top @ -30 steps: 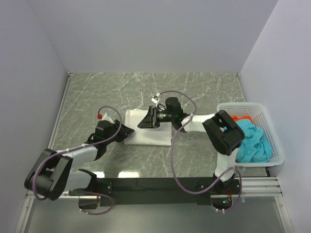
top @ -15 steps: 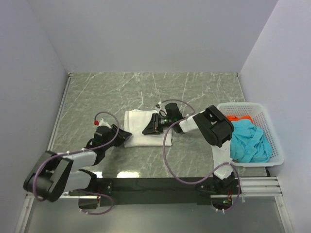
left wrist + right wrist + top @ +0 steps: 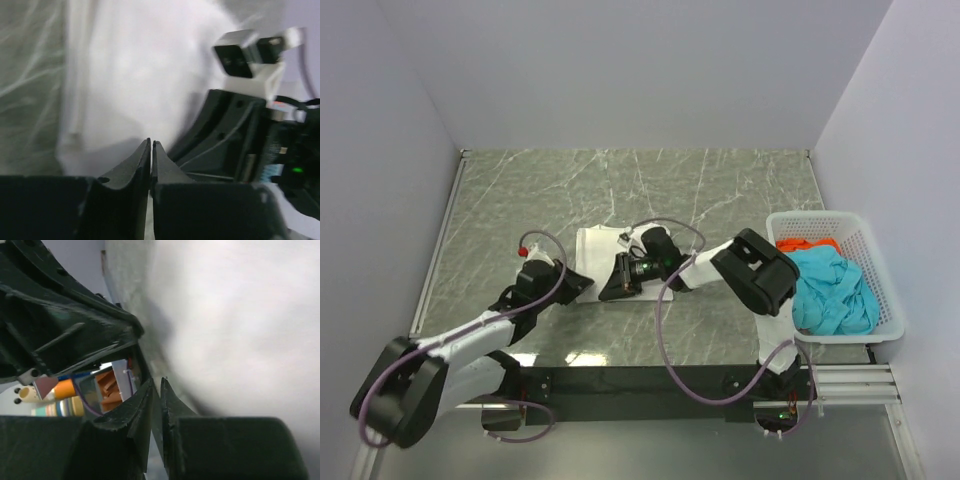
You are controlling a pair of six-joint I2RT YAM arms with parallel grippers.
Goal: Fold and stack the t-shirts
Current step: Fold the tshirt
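Observation:
The white t-shirt (image 3: 602,245) lies folded flat in the middle of the table; its red print does not show. It fills only part of the left wrist view (image 3: 150,65) and the right wrist view (image 3: 240,315). My left gripper (image 3: 583,283) is shut at the shirt's near left corner, fingers pressed together (image 3: 151,143), no cloth seen between them. My right gripper (image 3: 607,290) is shut low over the shirt's near edge (image 3: 156,382), close beside the left one. The teal t-shirt (image 3: 830,290) and the red-orange t-shirt (image 3: 808,243) lie crumpled in the basket.
The white mesh basket (image 3: 820,216) stands at the table's right edge. Grey walls close off the back and both sides. The right arm's purple cable (image 3: 665,310) loops over the near table. The black mounting rail (image 3: 650,382) runs along the near edge.
My right gripper has moved from the middle of the white shirt towards its near left edge, closer to the left gripper. The left gripper has shifted only slightly. The shirt stays folded.

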